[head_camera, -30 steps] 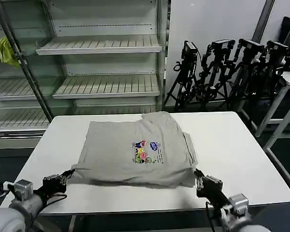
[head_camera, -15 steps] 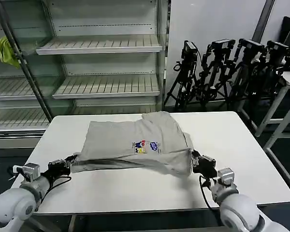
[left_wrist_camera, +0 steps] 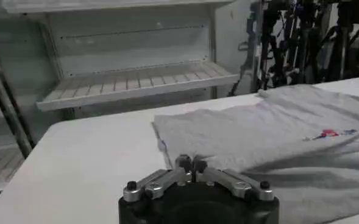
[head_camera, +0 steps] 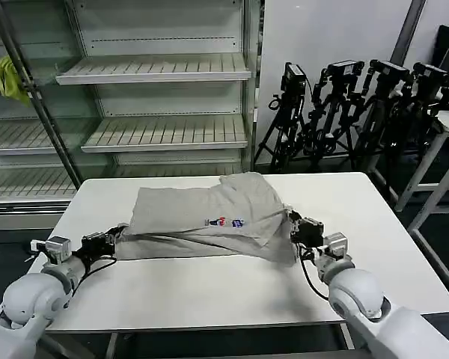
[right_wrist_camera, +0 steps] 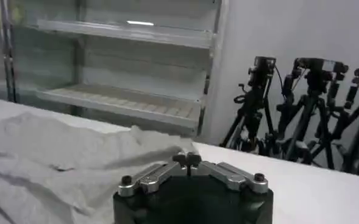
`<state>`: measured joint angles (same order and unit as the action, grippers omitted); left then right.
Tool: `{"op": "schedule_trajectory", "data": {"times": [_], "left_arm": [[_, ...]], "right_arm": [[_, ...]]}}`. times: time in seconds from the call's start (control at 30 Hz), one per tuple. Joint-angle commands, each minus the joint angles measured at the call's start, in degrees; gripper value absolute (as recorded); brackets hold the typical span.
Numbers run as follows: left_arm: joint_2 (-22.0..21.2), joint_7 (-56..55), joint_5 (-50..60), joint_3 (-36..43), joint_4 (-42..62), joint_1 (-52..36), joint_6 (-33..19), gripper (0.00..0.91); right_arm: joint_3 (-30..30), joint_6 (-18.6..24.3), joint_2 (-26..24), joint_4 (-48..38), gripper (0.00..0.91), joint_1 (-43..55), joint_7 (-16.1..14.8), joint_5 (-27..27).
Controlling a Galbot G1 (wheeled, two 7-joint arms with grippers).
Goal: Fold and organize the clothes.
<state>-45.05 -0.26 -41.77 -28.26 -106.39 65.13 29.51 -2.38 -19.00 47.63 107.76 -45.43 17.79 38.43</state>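
Shirt (head_camera: 209, 221) spread mid-table (head_camera: 209, 292), long axis left to right — near hem lifted. Left gripper (head_camera: 117, 234) pinching the near-left corner, right gripper (head_camera: 292, 224) pinching the near-right, each equally close. Fold line running left to right, between the grippers.

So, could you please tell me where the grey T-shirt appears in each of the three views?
Head view: the grey T-shirt lies mid-table between the left hand and right hand.
Left wrist view: it spreads across the table beyond the hand.
Right wrist view: rumpled, beside the hand.
Shared landmark: the shelving unit behind.
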Motion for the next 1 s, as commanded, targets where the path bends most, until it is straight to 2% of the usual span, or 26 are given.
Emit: {"op": "schedule_trajectory", "data": {"times": [0.03, 0.17, 0.2, 0.23, 0.27, 0.53, 0.77, 0.87, 1.0], "left_arm": [[0.0, 0.0, 0.3, 1.8, 2.0, -2.3, -0.1, 0.050], [-0.4, 0.2, 0.8, 2.4, 3.1, -2.7, -0.4, 0.050], [-0.5, 0.3, 0.9, 2.6, 3.3, -2.7, -0.5, 0.111], [-0.4, 0.3, 1.0, 2.7, 3.4, -2.7, -0.5, 0.282], [-0.4, 0.3, 1.1, 2.8, 3.6, -2.7, -0.6, 0.907], [-0.5, 0.2, 2.4, 3.5, 4.2, -2.2, -0.8, 0.907], [0.1, -0.1, 2.9, 1.4, 4.9, -2.0, -1.8, 0.907], [0.8, -0.3, 2.4, -0.6, 3.0, -0.4, -1.6, 0.907], [2.2, -0.8, 0.6, -5.2, -3.2, 6.0, 0.1, 0.907]], "right_arm": [[-3.2, -0.1, 0.2, -2.7, 0.000, 4.4, -0.4, 0.2], [-4.5, 0.1, 1.3, -4.4, 0.000, 5.6, -0.6, -0.4], [-4.6, 0.1, 1.5, -4.8, 0.605, 5.8, -0.6, -0.5], [-4.7, 0.0, 1.7, -5.1, 0.907, 5.8, -0.7, -0.8], [-4.7, 0.0, 1.8, -5.4, 0.907, 5.9, -0.8, -1.0], [-4.1, -1.5, 2.0, -6.5, 0.907, 4.9, -0.5, -3.5], [1.1, -0.1, 1.5, -10.2, 0.907, 4.1, -0.5, -4.5], [3.1, -0.1, 0.1, -8.1, 0.907, 2.5, -0.4, -4.1], [6.9, -1.3, -4.3, 0.4, 0.907, -3.5, 0.6, -2.0]]}}
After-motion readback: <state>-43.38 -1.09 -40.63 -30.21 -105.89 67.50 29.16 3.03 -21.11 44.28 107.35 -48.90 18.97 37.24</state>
